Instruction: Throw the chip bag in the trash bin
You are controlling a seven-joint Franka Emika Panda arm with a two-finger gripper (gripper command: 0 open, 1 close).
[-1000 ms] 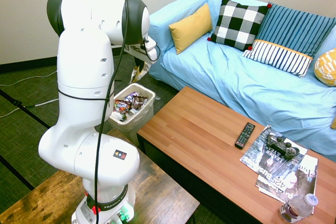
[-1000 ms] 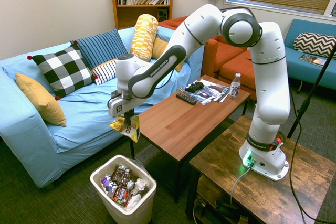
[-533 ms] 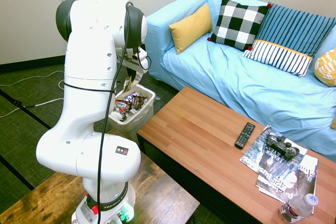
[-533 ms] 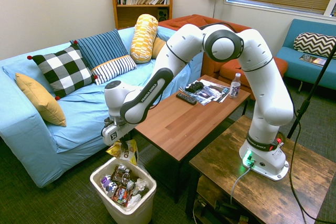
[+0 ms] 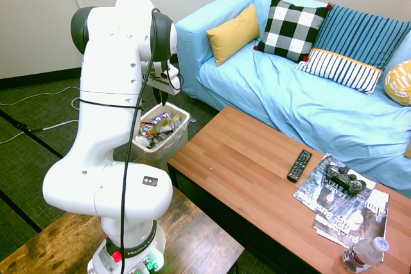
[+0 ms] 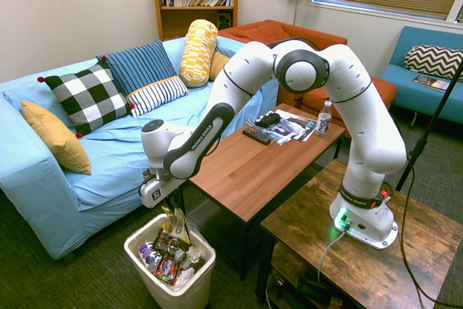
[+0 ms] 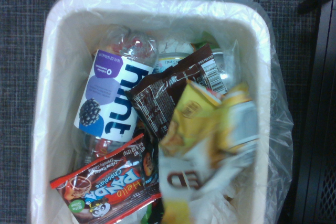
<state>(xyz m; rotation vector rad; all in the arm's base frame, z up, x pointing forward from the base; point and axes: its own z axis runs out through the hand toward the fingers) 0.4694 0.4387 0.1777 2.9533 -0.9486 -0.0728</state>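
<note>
- The white arm (image 6: 289, 70) makes a high arch, bent and reaching out, seen from the second exterior view.
- In that view its base (image 6: 362, 222) stands on the right, and the upper arm (image 6: 365, 117) rises from it, leaning left.
- The elbow (image 6: 300, 70), ringed in dark grey, forms the top of the arch.
- From there the forearm (image 6: 210, 132) slopes down to the left and toward the near side.
- The wrist (image 6: 163, 142) sits low at the left end, its rounded housing upright.
- Below it, the dark jaws (image 6: 176, 202) point downward, slightly parted.
- In the first exterior view, the upright arm largely fills the left side.
</note>
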